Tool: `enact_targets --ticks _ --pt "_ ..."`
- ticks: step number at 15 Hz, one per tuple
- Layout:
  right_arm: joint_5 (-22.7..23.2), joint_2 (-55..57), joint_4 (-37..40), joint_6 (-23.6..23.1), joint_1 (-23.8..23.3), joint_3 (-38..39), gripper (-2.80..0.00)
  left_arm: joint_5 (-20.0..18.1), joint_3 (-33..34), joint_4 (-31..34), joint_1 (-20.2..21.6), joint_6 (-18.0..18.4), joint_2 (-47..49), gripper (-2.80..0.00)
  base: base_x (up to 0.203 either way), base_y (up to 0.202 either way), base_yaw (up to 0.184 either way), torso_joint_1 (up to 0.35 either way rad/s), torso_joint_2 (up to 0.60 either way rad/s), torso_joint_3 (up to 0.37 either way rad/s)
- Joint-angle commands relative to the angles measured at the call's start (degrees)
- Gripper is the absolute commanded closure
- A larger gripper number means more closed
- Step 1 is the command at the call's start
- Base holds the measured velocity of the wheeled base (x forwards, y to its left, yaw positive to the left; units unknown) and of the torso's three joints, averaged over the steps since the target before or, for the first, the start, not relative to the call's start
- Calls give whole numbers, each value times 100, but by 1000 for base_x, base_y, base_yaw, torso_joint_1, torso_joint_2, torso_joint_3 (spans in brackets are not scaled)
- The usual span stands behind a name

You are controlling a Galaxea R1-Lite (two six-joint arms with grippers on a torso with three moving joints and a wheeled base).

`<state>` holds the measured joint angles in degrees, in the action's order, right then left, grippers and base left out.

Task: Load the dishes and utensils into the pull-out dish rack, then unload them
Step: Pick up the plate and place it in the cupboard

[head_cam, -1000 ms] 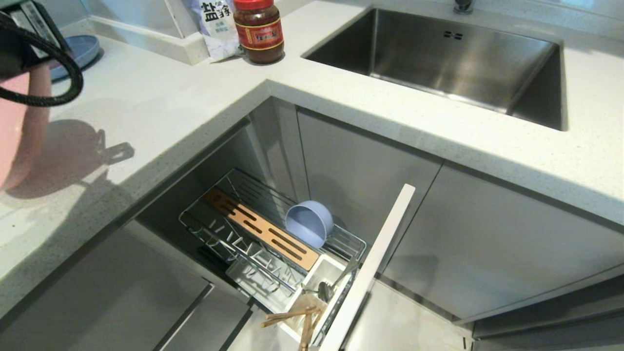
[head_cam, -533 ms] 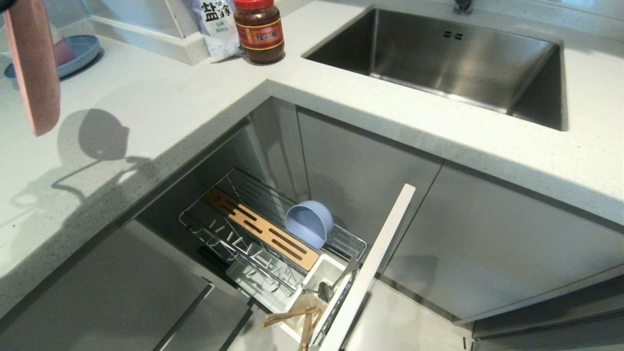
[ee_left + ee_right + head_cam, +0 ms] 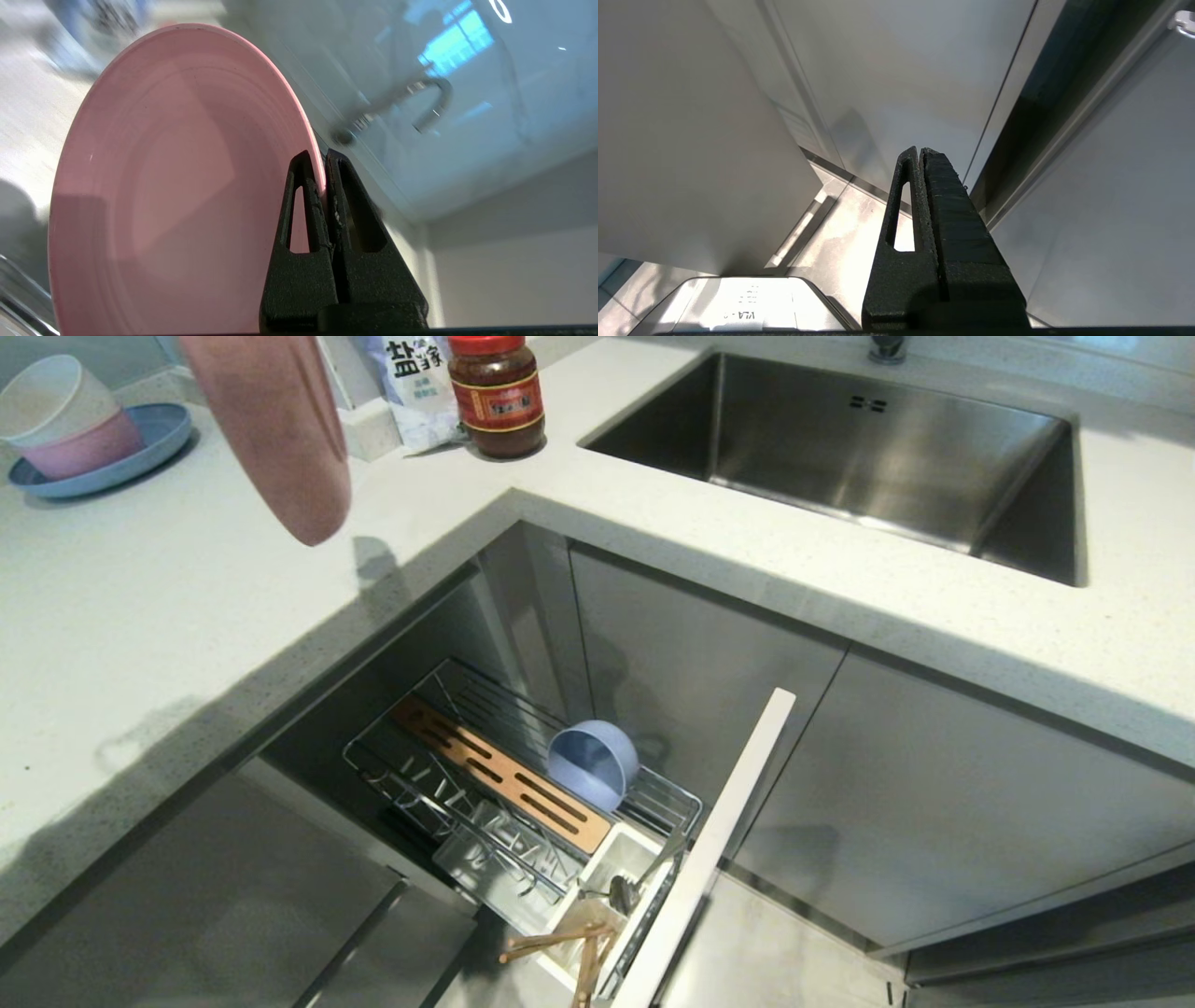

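My left gripper (image 3: 323, 161) is shut on the rim of the pale-pink plate (image 3: 177, 186), which hangs on edge above the counter at the head view's top left (image 3: 275, 429). The gripper itself is out of the head view. Below, the pull-out dish rack (image 3: 523, 784) stands open with the blue-grey bowl (image 3: 593, 763) lying on its side beside the wooden block (image 3: 504, 775). Its white utensil cup (image 3: 607, 887) holds the wooden chopsticks (image 3: 560, 943), a steel spoon (image 3: 624, 891) and another steel piece, partly hidden. My right gripper (image 3: 920, 151) is parked low by the cabinet fronts, shut and empty.
Cream and pink bowls on a blue plate (image 3: 89, 429) sit at the counter's far left. A sauce jar (image 3: 495, 394) and a salt bag (image 3: 411, 383) stand at the back. The steel sink (image 3: 840, 448) is at the right. The rack's pale front panel (image 3: 709, 840) juts out.
The pink plate has swung from the far left edge of the head view to the right, toward the counter corner, and turned. The stacked bowls behind it have come into sight.
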<state>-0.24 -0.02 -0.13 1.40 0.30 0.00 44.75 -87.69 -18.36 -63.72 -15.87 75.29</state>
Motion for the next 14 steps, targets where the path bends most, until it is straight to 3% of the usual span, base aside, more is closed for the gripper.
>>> enact_targets --ticks 1,4,7,10,14 --pt "-2 -24 -2 0 4 9 0 194 151 -123 -537 -297 317 0 0 0 0 0 0 0" --pt "-2 -24 -4 0 5 9 0 274 532 -268 -799 -485 633 0 0 0 0 0 0 0" --pt "-2 -24 4 0 3 9 0 497 898 -914 -843 -515 999 0 0 0 0 0 0 0" --pt "-2 -15 -3 0 4 9 0 1069 1624 -1184 -836 -1117 1103 0 0 0 0 0 0 0" --pt "-2 -24 -4 0 -1 9 0 1256 2792 -1221 -789 -2071 807 0 0 0 0 0 0 0"
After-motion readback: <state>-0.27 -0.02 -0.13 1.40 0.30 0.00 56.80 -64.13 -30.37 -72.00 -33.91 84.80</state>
